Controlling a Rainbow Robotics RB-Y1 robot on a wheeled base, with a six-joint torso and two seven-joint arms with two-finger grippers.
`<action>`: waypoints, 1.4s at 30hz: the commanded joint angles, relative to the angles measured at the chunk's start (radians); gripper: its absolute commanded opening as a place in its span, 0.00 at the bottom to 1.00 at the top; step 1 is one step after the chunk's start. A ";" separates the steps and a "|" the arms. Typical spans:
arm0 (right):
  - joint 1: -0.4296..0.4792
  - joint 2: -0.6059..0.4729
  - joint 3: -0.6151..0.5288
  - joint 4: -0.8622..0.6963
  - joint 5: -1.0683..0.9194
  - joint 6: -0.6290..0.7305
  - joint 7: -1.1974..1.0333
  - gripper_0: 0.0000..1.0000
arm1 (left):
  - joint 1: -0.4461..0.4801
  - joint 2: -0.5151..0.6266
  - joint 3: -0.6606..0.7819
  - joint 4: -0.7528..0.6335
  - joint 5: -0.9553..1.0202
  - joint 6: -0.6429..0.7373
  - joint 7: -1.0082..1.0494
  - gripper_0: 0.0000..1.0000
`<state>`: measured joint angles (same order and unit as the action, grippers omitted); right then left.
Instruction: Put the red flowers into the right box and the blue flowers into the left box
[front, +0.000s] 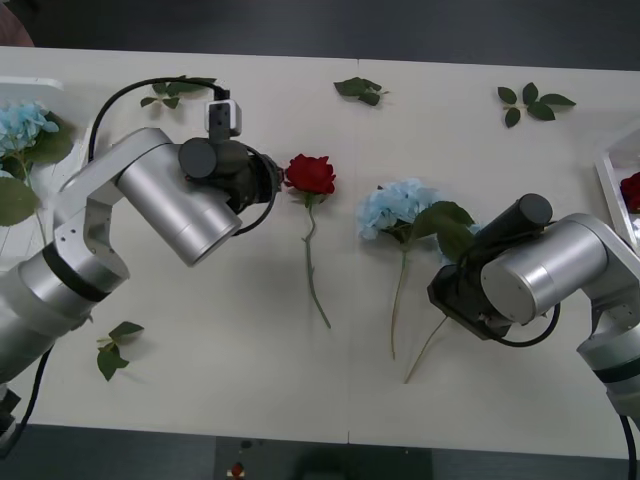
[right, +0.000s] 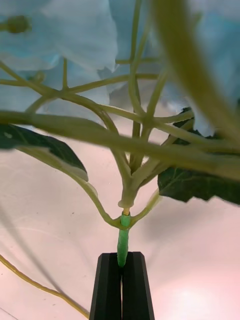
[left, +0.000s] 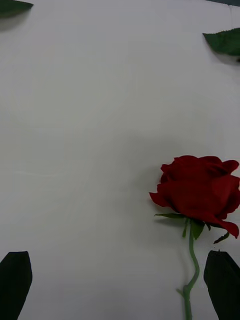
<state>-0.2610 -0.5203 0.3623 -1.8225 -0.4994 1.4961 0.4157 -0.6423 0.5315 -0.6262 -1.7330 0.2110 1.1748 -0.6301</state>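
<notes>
Black right pincer (right: 122, 287) pinches the blue hydrangea (front: 396, 208) stem; I'd lift slowly toward the left box (front: 30, 84), left pincer (left: 120, 285) spread.

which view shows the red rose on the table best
The front view: the red rose lies whole on the table, bloom to stem end, beside the left tool. The left wrist view shows the bloom close up but cuts the stem, between the open fingers. The right wrist view shows blue flower stems.

White table (front: 220, 350); loose leaf sprigs (front: 530, 103) scattered: three far edge, one near-left.
</notes>
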 joint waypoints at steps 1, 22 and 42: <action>-0.015 -0.107 -0.020 -0.098 -0.025 0.018 0.120 0.00 | -0.100 -0.061 -0.049 0.098 -0.013 0.003 0.018 1.00; -0.018 -0.079 -0.474 -0.176 -0.533 0.118 0.902 0.00 | -0.303 -0.166 -0.366 0.526 0.036 -0.208 0.023 1.00; -0.146 0.025 -0.660 -0.100 -1.163 0.102 1.040 0.00 | -0.316 -0.165 -0.415 0.526 0.080 -0.222 0.024 0.77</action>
<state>-0.3631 -0.5311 -0.2740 -1.9140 -1.6257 1.6121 1.4228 -0.9123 0.3625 -1.0476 -1.1944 0.2893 0.9615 -0.6294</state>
